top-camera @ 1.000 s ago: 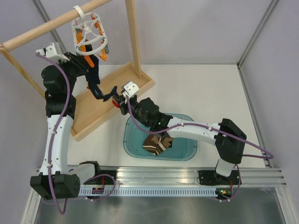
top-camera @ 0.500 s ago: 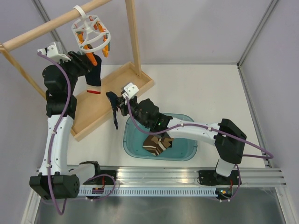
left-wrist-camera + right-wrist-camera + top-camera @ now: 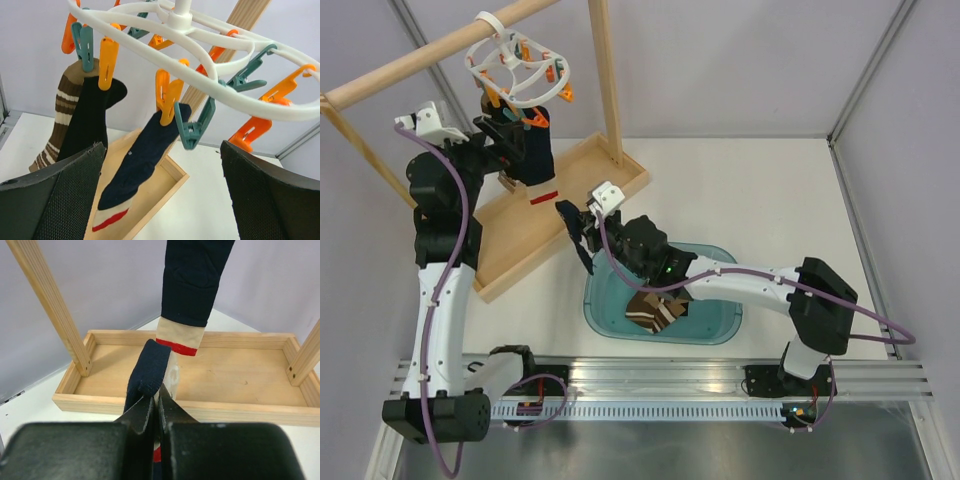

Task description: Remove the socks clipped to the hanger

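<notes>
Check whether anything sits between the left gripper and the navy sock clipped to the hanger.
Nothing visible does. In the left wrist view the open left gripper faces the navy sock, hanging from an orange clip on the hanger, with only air between. The striped sock hangs off to the side.

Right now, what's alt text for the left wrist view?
Three socks hang from orange and teal clips on a white ring hanger: a striped brown sock, a black sock and a navy sock with a red cuff stripe. The open left pincer frames them from below.
</notes>
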Action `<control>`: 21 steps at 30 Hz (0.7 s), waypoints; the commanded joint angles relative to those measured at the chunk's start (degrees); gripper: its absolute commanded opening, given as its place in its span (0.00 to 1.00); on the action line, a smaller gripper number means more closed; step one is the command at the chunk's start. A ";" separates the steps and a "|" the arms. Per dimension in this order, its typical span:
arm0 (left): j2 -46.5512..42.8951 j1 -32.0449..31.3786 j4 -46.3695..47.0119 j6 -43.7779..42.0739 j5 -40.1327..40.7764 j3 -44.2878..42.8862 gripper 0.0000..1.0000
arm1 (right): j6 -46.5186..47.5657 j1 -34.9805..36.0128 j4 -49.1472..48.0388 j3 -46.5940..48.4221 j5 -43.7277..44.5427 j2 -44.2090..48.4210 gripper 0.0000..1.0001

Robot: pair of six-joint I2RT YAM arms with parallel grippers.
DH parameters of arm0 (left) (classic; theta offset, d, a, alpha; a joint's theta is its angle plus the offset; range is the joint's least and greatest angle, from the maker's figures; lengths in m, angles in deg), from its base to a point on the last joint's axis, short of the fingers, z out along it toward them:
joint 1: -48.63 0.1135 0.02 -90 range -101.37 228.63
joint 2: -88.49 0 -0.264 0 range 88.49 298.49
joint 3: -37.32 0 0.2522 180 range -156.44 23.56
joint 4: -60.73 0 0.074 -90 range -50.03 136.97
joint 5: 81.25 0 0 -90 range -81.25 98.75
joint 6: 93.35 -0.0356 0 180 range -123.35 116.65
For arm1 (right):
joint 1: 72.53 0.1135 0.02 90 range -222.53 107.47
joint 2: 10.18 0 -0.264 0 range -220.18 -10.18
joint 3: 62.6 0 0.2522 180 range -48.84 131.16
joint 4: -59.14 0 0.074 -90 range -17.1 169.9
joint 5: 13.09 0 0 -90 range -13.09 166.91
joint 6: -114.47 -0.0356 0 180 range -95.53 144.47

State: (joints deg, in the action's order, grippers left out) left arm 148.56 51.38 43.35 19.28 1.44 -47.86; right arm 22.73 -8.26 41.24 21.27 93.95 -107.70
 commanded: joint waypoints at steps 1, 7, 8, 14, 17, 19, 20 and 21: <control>-3.90 -0.19 -1.21 -3.03 1.16 2.07 1.00 | 0.41 0.24 -0.77 -1.46 2.12 4.08 0.01; -11.63 -0.19 -3.93 -6.45 0.98 9.09 1.00 | 1.30 0.15 3.00 -6.73 5.80 10.84 0.01; -12.43 -0.19 -4.38 -6.90 0.72 11.02 1.00 | 2.95 0.15 3.62 -7.69 6.42 12.16 0.01; -17.26 -0.54 -6.40 -9.36 -1.48 17.87 1.00 | 5.60 0.07 14.50 -13.85 13.26 24.37 0.01; -17.71 -1.16 -6.84 -10.06 -2.17 19.65 1.00 | 5.78 -0.29 20.92 -17.01 16.87 32.19 0.01; -17.71 -1.25 -6.93 -9.37 -4.36 20.00 1.00 | 4.47 -0.46 26.35 -19.03 18.72 37.91 0.01; -17.71 -1.34 -6.93 -9.10 -4.99 20.09 1.00 | 3.59 -0.46 28.13 -19.82 20.39 39.75 0.01; -17.62 -1.42 -6.84 -8.84 -5.52 20.18 1.00 | 2.89 -0.46 29.88 -21.14 21.19 43.08 0.01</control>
State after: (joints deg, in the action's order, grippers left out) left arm 131.27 50.37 36.12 12.11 -0.72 -27.79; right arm 26.84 -8.55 62.12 2.60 108.95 -70.48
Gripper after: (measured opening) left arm 0.994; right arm 0.013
